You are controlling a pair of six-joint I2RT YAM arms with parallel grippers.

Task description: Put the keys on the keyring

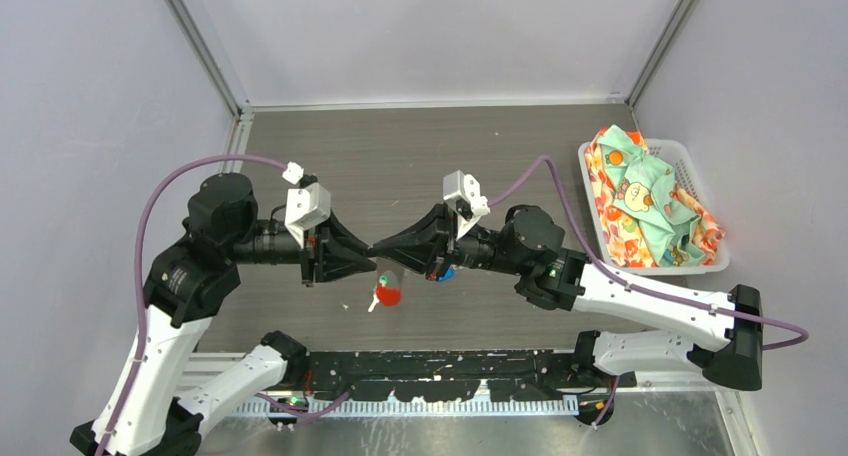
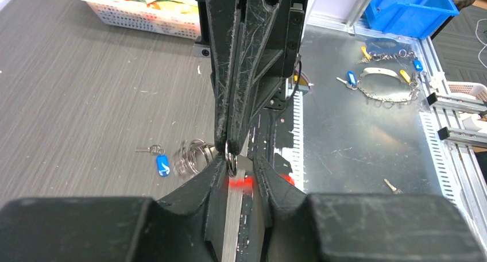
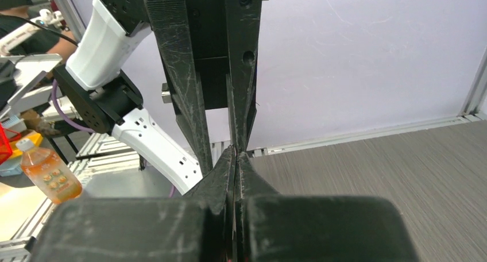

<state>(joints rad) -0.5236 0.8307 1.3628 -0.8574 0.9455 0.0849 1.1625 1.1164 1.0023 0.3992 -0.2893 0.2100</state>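
Over the middle of the table my two grippers meet tip to tip. My right gripper [image 3: 236, 151] is shut on a small silver ring [image 2: 231, 158] of the keyring, and a blurred coil of silver links [image 2: 192, 155] trails off beside it. My left gripper [image 2: 236, 161] is open, with a finger on each side of that ring. A red key tag with a green-headed key [image 1: 383, 278] shows just below the tips; I cannot tell whether it hangs or lies on the table. A blue-headed key [image 2: 162, 164] lies on the table.
A white basket [image 1: 660, 269] full of patterned cloth stands at the right. Beyond the table's near edge lie more keys and a chain [image 2: 382, 84] on a metal plate, next to a blue bin [image 2: 413, 6]. An orange bottle [image 3: 50, 176] stands off the table.
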